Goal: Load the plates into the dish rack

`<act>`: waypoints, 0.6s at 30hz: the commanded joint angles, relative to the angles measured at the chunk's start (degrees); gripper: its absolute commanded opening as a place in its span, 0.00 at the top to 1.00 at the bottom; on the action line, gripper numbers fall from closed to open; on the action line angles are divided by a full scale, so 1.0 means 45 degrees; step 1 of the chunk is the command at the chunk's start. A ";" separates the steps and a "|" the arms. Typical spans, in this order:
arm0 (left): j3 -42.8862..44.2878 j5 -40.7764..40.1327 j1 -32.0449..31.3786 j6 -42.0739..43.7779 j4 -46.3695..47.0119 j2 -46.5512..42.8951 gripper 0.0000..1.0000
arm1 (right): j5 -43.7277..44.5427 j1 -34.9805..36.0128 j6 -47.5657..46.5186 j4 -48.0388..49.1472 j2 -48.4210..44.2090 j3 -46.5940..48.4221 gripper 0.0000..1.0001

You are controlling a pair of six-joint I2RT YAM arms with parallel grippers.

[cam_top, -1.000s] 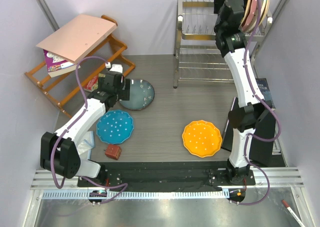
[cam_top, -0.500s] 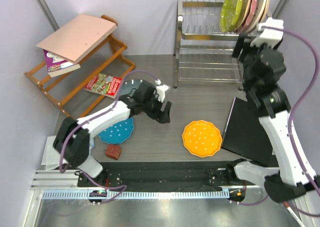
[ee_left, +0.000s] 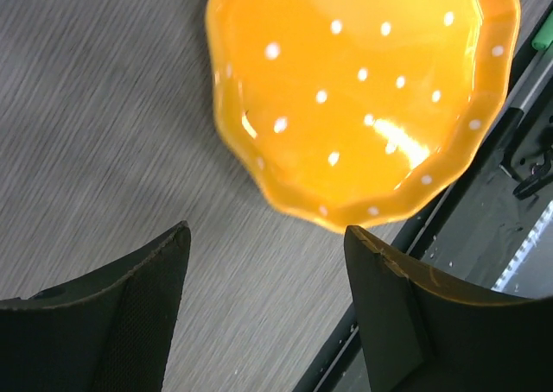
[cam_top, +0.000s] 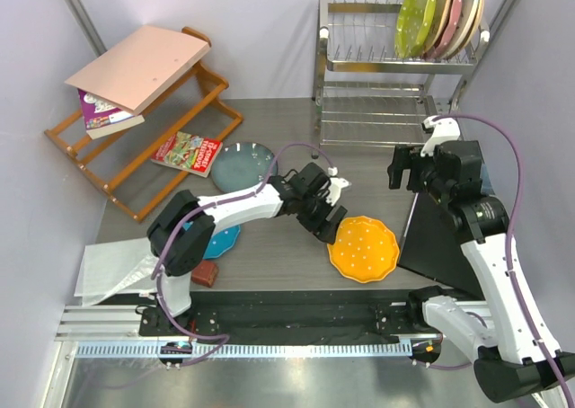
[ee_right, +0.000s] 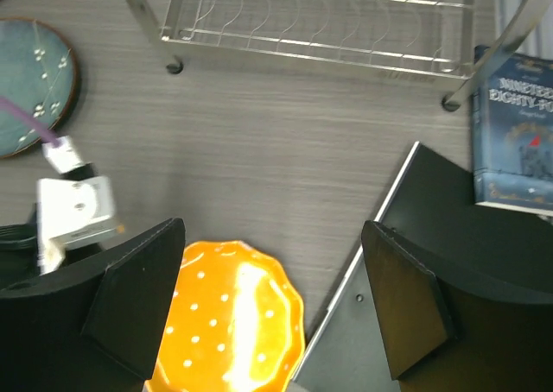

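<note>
The left gripper (cam_top: 331, 219) is open and empty right beside the orange plate (cam_top: 364, 249), which lies flat on the table (cam_top: 359, 170), and the right gripper (cam_top: 404, 170) is open and empty too, so a finger could bump the plate's edge and push it away.
</note>
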 commanded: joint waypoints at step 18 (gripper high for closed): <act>0.1049 -0.6004 0.0168 0.0306 -0.1253 0.1868 0.31 | -0.3389 -0.0120 -0.0540 -0.1092 0.0848 -0.0731 0.09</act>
